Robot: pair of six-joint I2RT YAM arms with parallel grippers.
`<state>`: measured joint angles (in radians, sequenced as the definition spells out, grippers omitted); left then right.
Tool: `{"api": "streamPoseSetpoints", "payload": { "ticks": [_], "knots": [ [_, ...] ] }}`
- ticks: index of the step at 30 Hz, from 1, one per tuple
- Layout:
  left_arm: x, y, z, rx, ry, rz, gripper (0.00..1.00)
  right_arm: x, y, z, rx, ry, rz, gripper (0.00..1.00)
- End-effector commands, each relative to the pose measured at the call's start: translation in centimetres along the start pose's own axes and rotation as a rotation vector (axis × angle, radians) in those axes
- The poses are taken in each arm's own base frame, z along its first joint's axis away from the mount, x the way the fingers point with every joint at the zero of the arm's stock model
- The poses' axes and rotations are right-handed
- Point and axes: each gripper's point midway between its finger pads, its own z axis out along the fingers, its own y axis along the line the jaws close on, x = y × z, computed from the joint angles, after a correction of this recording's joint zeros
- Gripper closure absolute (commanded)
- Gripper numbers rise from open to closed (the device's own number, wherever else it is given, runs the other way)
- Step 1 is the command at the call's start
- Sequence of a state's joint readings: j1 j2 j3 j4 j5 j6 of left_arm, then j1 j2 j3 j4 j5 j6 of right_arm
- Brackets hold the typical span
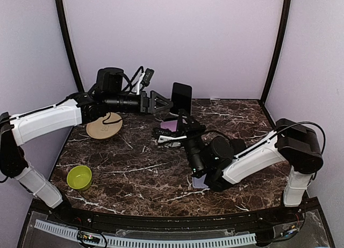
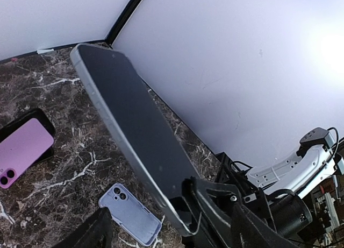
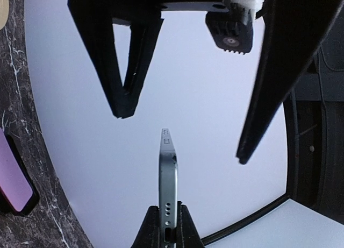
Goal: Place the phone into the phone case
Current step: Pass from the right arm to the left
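We clamp the phone (image 1: 181, 96) upright in our right gripper at upper centre; our left gripper (image 3: 180, 137) gapes wide just beside it.

top: high behind arm bases, looking down over whole table (image 1: 134, 172) | left wrist: close along phone (image 2: 134, 119), facing table and back wall | right wrist: close, facing phone's edge, back wall behind | shared: phone in all three

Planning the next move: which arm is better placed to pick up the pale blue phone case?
Right, probably, once it has handed over the phone. The right gripper is shut on the dark slab phone, held aloft; the left gripper is open and empty, about to close on the phone and take it over.
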<state>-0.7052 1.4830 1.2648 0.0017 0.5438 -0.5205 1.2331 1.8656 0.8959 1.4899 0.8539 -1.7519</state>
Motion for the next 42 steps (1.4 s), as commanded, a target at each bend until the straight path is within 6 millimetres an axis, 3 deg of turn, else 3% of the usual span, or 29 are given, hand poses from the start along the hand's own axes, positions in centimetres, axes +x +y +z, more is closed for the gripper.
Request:
{"api": "streamPoseSetpoints", "payload": {
  "ticks": [1,8,15,27,33,34,38,42],
  "knots": [
    [0.1,-0.7,0.6,0.059,0.0,-0.007,0.26,0.0,-5.4,-0.7,0.182,0.001,0.095,1.0],
    [0.4,-1.5,1.6,0.148,0.027,-0.041,0.48,-0.4,-5.1,-0.8,0.178,-0.015,0.068,1.0],
    [1.1,-2.6,1.7,0.231,0.059,-0.068,0.63,-0.6,-5.2,-0.7,0.185,-0.012,0.066,1.0],
    [1.4,-3.5,1.8,0.303,0.074,-0.095,0.99,-0.6,-5.4,-0.7,0.193,-0.013,0.056,1.0],
    [1.4,-3.7,1.7,0.316,0.074,-0.089,1.0,-0.6,-5.2,-0.6,0.191,-0.002,0.058,1.0],
    [1.3,-3.7,1.6,0.309,0.066,-0.081,1.0,-0.5,-5.2,-0.5,0.189,0.003,0.058,0.96],
    [0.3,-3.8,1.0,0.28,0.014,-0.031,1.0,-0.4,-4.9,-0.5,0.182,0.016,0.059,0.6],
    [-0.8,-4.4,0.3,0.28,-0.044,0.013,1.0,-0.4,-4.9,-0.5,0.184,0.017,0.06,0.53]
  ]
}}
